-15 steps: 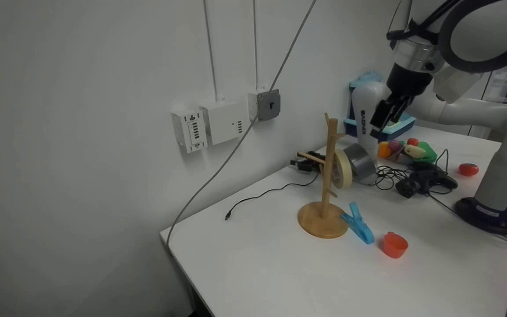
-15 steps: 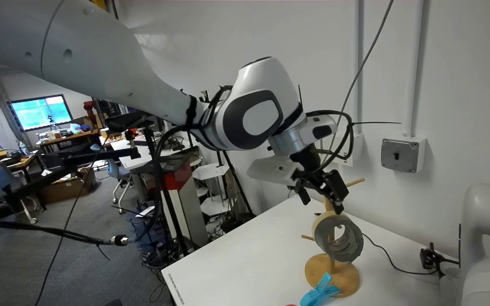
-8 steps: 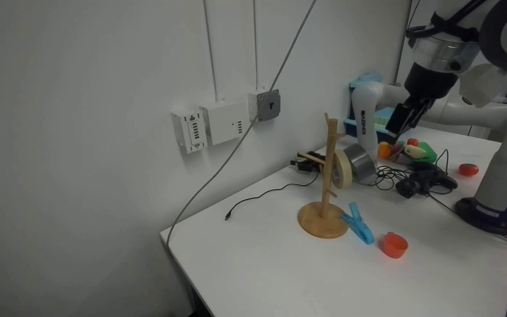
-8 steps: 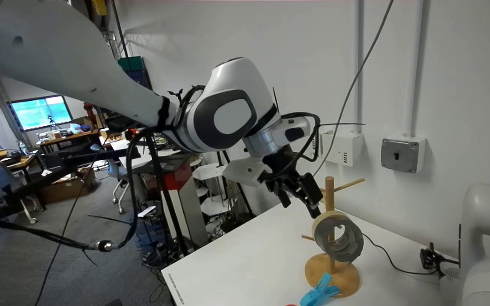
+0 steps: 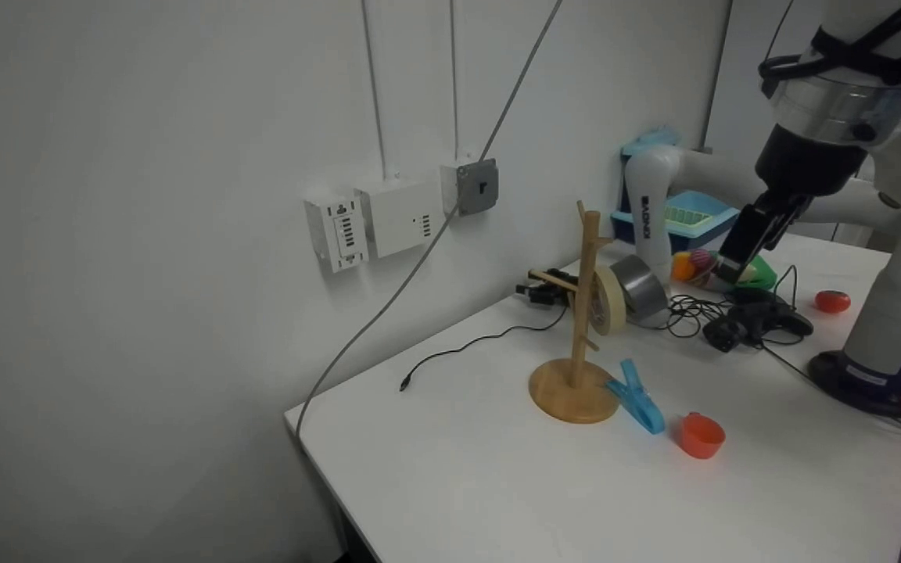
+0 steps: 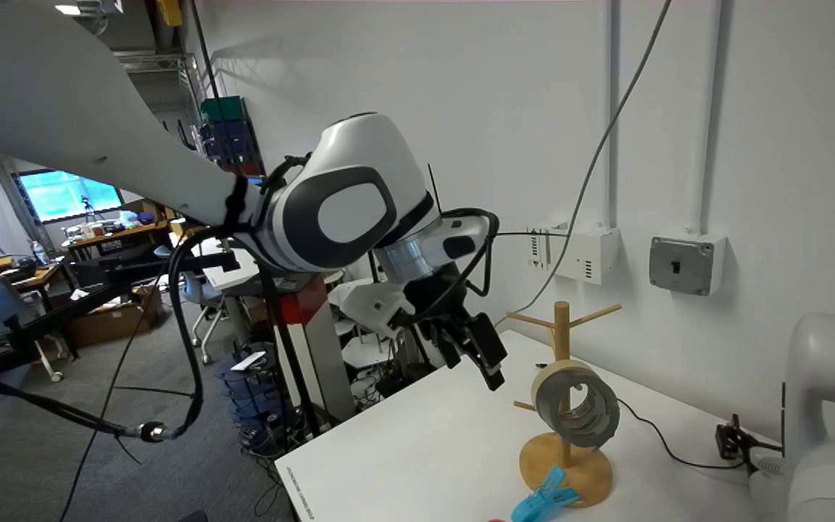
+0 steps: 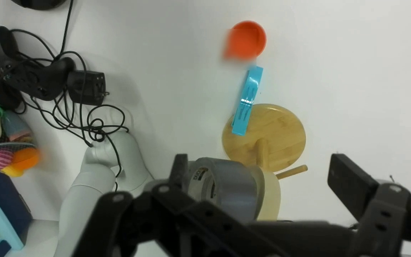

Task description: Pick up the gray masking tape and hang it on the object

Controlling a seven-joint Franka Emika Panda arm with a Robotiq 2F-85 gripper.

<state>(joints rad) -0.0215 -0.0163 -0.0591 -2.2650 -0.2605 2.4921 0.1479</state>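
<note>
The gray tape roll [image 5: 642, 285] hangs beside a cream tape roll [image 5: 609, 301] on the wooden stand, off the table, at about mid-pole. The wooden stand [image 5: 574, 395] is upright on its round base. In an exterior view the gray tape [image 6: 552, 409] sits in front of the pole, with the stand's base [image 6: 566, 475] below. My gripper [image 6: 472, 370] is above the table, apart from the stand. In the wrist view my gripper [image 7: 259, 159] is open, with nothing between its fingers; the gray tape [image 7: 236, 189] shows beyond them, partly hidden by the gripper.
A blue clip [image 5: 638, 403] lies against the stand's base, with a red cup [image 5: 701, 435] beside it. A white robot arm [image 5: 651, 203], a black controller with cables [image 5: 759, 319], toy food [image 5: 685, 266] and a blue bin [image 5: 701, 223] are further back. The wall borders the table.
My gripper has moved away from the stand, rightward in an exterior view and leftward in an exterior view. Both tape rolls and the stand have stayed put.
</note>
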